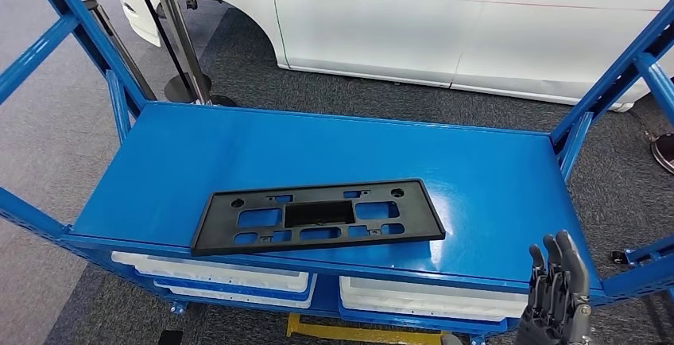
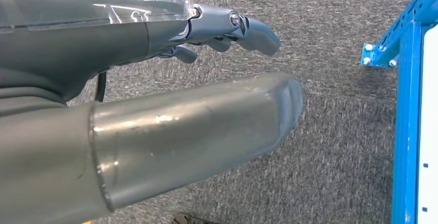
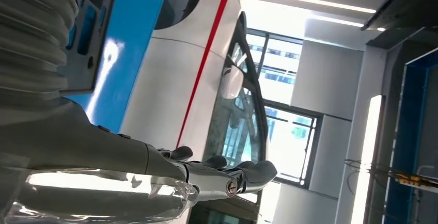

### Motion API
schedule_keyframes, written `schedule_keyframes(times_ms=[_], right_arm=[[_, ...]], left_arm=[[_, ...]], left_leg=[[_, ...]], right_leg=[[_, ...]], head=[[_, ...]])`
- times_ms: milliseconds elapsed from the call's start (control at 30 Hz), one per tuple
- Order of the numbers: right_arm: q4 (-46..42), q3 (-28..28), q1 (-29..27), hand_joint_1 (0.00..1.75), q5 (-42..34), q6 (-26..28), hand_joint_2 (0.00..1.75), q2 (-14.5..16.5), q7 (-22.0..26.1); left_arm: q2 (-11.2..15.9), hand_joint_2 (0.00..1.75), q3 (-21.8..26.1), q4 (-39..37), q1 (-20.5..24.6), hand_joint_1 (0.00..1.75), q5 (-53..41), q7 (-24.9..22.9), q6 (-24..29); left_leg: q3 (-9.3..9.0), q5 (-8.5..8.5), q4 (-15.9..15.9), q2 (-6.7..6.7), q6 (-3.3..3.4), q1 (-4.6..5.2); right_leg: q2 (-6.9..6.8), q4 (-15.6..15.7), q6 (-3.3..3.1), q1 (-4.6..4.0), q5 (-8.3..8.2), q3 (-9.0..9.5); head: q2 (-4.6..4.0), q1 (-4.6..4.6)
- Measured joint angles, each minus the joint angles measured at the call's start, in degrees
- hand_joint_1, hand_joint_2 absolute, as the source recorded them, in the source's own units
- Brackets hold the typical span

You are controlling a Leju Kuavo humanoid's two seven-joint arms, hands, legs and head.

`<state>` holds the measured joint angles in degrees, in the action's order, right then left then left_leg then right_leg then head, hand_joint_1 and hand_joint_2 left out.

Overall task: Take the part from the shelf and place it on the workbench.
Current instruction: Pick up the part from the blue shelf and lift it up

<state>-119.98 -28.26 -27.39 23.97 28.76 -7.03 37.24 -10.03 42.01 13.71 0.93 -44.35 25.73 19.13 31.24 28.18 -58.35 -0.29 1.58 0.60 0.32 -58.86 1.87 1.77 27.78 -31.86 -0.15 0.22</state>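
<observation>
Black part (image 1: 318, 218) flat on blue shelf (image 1: 493, 178); right hand (image 1: 556, 297) empty.

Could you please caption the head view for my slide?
Black part lying flat on the blue shelf; right hand raised nearby, empty.

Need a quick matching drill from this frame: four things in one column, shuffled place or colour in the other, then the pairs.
Things:
1. black part
2. right hand
3. white bins
4. white car

Descriptions:
A. under the top deck
B. behind the blue shelf, red stripe on its side
C. flat on the deck, near the front edge
D. raised at the shelf's front right corner, holding nothing

Pairs: 1-C, 2-D, 3-A, 4-B
</observation>
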Motion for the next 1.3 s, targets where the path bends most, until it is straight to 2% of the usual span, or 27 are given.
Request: schedule_keyframes(times_ms=[333, 567, 600, 700, 733, 933, 1033, 1133, 1300], right_arm=[[8.1, 0.7, 2.6, 0.00, 11.4, 5.9, 1.75, 0.1, -10.2], [16.0, 2.5, 5.8, 0.00, 12.1, 4.0, 1.75, 1.4, -14.9], [17.0, 2.8, 6.3, 0.00, 12.3, 3.5, 1.31, 1.6, -15.4], [20.1, 3.3, 7.5, 0.00, 14.0, 3.1, 1.31, 2.6, -16.7], [21.0, 3.4, 7.9, 0.00, 15.0, 3.2, 1.75, 2.9, -17.0], [25.0, 3.5, 10.0, 0.00, 22.3, 6.1, 1.75, 4.4, -17.9], [27.0, 3.6, 11.3, 0.00, 30.0, 9.5, 1.75, 5.6, -19.1], [28.1, 4.1, 12.2, 0.00, 37.8, 10.7, 1.75, 7.7, -19.3], [29.3, 5.2, 12.9, 0.00, 39.7, 10.9, 1.75, 9.6, -19.3]], left_arm=[[0.0, 0.00, 0.0, -0.1, 0.0, 0.00, -2.9, 0.6, -1.2], [0.1, 0.00, 0.0, -0.1, 0.0, 0.00, -4.6, 0.5, -1.8], [0.1, 0.00, 0.0, -0.1, 0.0, 0.00, -4.9, 0.3, -1.8], [0.1, 0.00, 0.0, -0.1, 0.0, 0.00, -5.5, 0.0, -1.8], [0.1, 0.00, 0.0, -0.1, 0.0, 0.00, -5.8, -0.1, -1.8], [0.1, 0.00, 0.0, -0.1, 0.0, 0.00, -7.1, -0.3, -1.9], [0.2, 0.00, 0.0, -0.1, 0.1, 0.00, -8.0, -0.3, -2.0], [0.3, 0.00, 0.0, -0.1, 0.1, 0.00, -8.7, -0.3, -2.1], [0.4, 0.00, 0.0, -0.2, 0.1, 0.00, -9.0, -0.3, -2.1]], left_leg=[[-0.01, 0.00, 0.0, 0.01, 0.00, 0.00], [0.00, -0.02, 0.0, 0.01, 0.02, 0.00], [0.00, -0.02, 0.0, 0.01, 0.02, 0.00], [0.01, -0.02, 0.0, 0.01, 0.02, 0.00], [0.01, -0.02, 0.0, 0.01, 0.02, 0.00], [0.02, -0.02, 0.0, 0.01, 0.02, 0.00], [0.01, -0.02, 0.0, 0.01, 0.02, 0.00], [-0.03, -0.03, 0.0, 0.01, 0.03, 0.00], [-0.10, -0.06, 0.0, 0.01, 0.06, 0.00]], right_leg=[[0.01, 0.0, 0.01, 0.00, -0.01, 0.00], [0.01, 0.0, 0.02, 0.00, -0.02, 0.00], [0.01, 0.0, 0.02, 0.00, -0.02, 0.00], [0.01, 0.0, 0.02, 0.00, -0.02, 0.00], [0.01, 0.0, 0.02, 0.00, -0.02, -0.01], [0.01, 0.0, 0.02, 0.00, -0.02, -0.01], [0.01, 0.0, 0.02, 0.00, -0.02, -0.01], [0.01, 0.0, 0.02, -0.01, -0.02, -0.01], [0.01, 0.0, 0.02, 0.00, -0.03, -0.01]], head=[[0.00, 0.00], [0.00, -0.01], [0.00, -0.01], [0.00, -0.01], [0.00, -0.01], [0.00, 0.00], [0.00, 0.00], [0.00, -0.01], [0.00, -0.01]])
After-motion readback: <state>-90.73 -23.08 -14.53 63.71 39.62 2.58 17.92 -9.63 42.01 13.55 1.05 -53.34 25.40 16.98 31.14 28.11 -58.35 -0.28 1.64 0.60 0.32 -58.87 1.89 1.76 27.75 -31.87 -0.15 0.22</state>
